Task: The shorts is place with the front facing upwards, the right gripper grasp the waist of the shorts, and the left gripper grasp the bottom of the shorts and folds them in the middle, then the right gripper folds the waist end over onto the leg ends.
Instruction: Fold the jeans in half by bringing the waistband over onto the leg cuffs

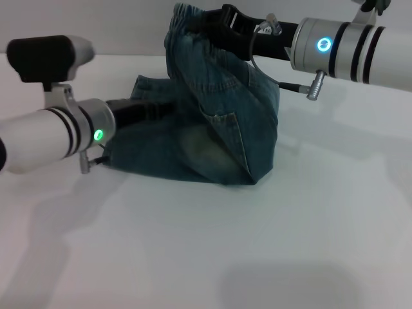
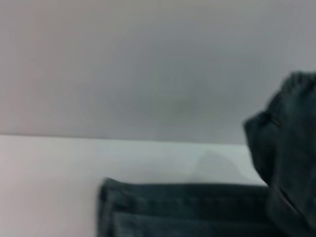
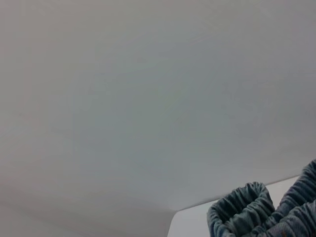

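Shorts (image 1: pixel 212 122): on the white table (image 1: pixel 206 244), hoisted into a tent, long axis rising from the table toward the far side.
Waist end (image 1: pixel 187 19): uppermost, ruched band bunched, off the table.
Right gripper (image 1: pixel 222 22): clamped on the waist end, held high.
Left gripper (image 1: pixel 145 109): low at the denim's left edge; open, not gripping.

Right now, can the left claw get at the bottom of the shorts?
Probably yes. The left claw is already down at the bottom of the shorts, open above the denim. Nothing blocks it. The right claw holds the waist end up.
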You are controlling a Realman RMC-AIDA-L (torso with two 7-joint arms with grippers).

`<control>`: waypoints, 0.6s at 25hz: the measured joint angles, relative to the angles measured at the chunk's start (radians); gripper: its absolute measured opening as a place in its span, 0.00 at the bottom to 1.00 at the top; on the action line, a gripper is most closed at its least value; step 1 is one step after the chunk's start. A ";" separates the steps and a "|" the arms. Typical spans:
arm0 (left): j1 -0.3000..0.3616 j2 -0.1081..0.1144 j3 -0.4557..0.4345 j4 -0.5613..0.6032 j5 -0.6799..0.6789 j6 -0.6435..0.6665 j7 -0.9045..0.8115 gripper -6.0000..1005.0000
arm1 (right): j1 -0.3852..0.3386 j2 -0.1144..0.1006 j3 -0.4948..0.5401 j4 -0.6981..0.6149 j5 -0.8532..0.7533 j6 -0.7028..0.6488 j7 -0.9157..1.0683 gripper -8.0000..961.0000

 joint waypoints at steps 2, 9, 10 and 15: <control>0.014 0.004 -0.013 -0.008 0.001 0.020 0.000 0.80 | 0.002 0.000 -0.004 0.002 -0.001 0.000 0.000 0.17; 0.081 0.008 -0.118 -0.045 0.008 0.085 0.009 0.80 | 0.004 -0.002 -0.012 0.011 -0.005 0.001 -0.004 0.17; 0.087 0.008 -0.125 -0.049 0.008 0.093 0.009 0.80 | 0.006 -0.002 -0.017 0.013 -0.006 0.001 -0.004 0.17; 0.138 0.008 -0.167 -0.064 0.006 0.147 0.008 0.80 | 0.029 -0.002 -0.043 0.037 -0.009 -0.006 -0.009 0.17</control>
